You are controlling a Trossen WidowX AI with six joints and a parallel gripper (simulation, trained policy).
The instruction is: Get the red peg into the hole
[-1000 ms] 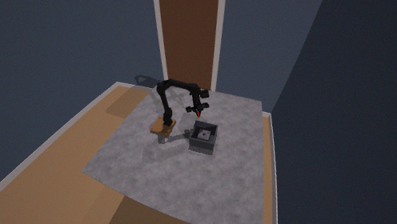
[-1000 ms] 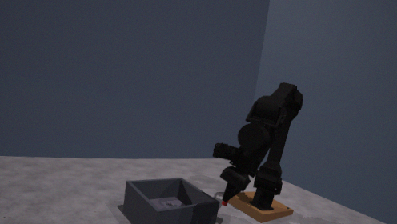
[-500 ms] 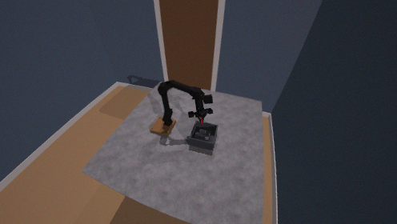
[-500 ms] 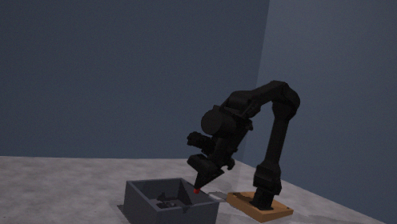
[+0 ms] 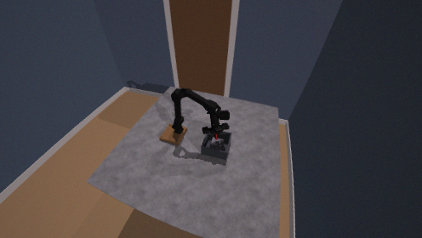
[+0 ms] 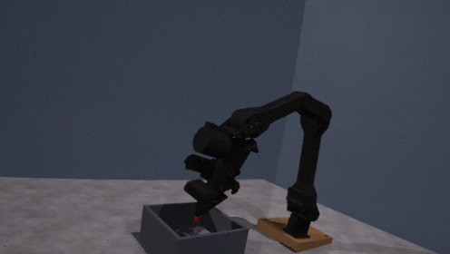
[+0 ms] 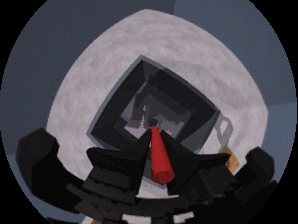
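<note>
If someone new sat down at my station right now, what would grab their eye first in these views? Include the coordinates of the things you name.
Probably the red peg (image 5: 216, 136) (image 6: 198, 219) (image 7: 161, 155), the one vivid spot, pinched in the gripper (image 5: 216, 133) (image 6: 200, 215) (image 7: 155, 131) at the open dark gray box (image 5: 214, 154) (image 6: 159, 229) (image 7: 112, 107). Next would come the black arm (image 5: 177, 111) (image 6: 309, 154), arching over from its orange-brown base board (image 5: 167, 137) (image 6: 272, 230) (image 7: 231, 159) on the mottled gray table (image 5: 170, 183) (image 6: 68, 200) (image 7: 75, 95).

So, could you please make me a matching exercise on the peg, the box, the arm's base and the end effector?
1. peg
2. box
3. base plate
4. end effector

A. orange-brown, under the arm
B. shut on something red
C. dark grey, open-topped
D. red, between the fingers

Pairs: 1-D, 2-C, 3-A, 4-B
</note>
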